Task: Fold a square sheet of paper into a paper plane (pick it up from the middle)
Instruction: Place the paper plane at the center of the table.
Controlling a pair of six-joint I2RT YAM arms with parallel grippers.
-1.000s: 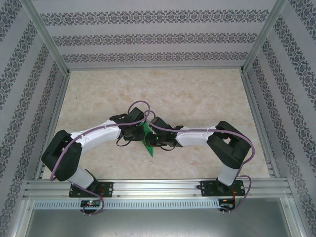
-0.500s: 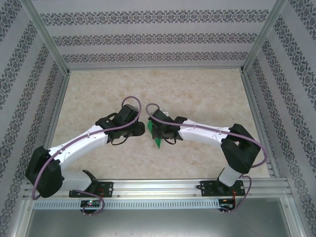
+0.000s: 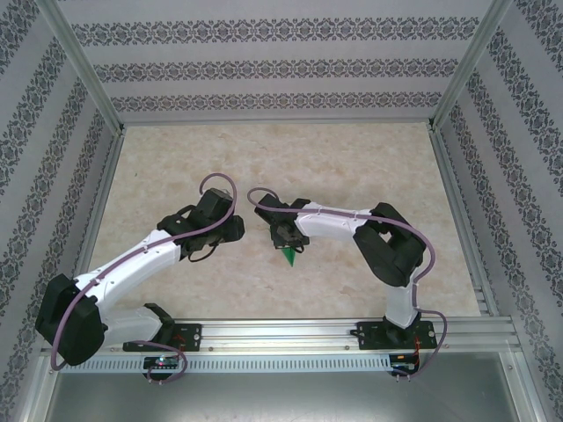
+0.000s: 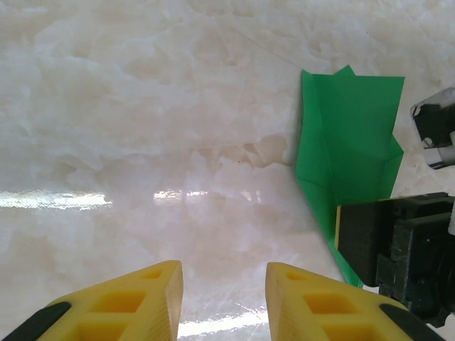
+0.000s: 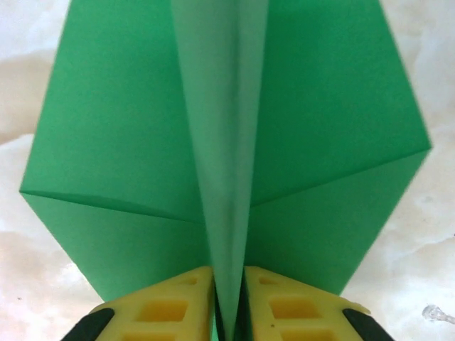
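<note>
- The paper plane (image 3: 289,256) is seen near the middle of the worktop (image 3: 369,167), a little toward the near edge. Its narrow green tip is turned toward the arm bases.
- The plane is held by the right hand (image 3: 287,239), which is placed directly over it in the top view, so that most of the paper is covered there.
- In the right wrist view the raised centre fold of the plane (image 5: 227,142) is pinched between the two yellow fingers (image 5: 167,312). The fingers are drawn almost together, with only the fold between them.
- The two wings are spread to the left and right of this fold, and a slanted crease is seen across each wing.
- Whether the underside of the plane is touching the worktop cannot be told.
- The left hand (image 3: 233,227) is kept to the left of the plane, near it but apart from it.
- In the left wrist view its yellow fingers (image 4: 142,305) are parted by a moderate gap. Nothing is held, and only the pale marbled worktop (image 4: 142,106) is seen between them.
- From this view the plane (image 4: 348,142) is seen ahead and to the right, with the black body of the right hand upon its near end.
</note>
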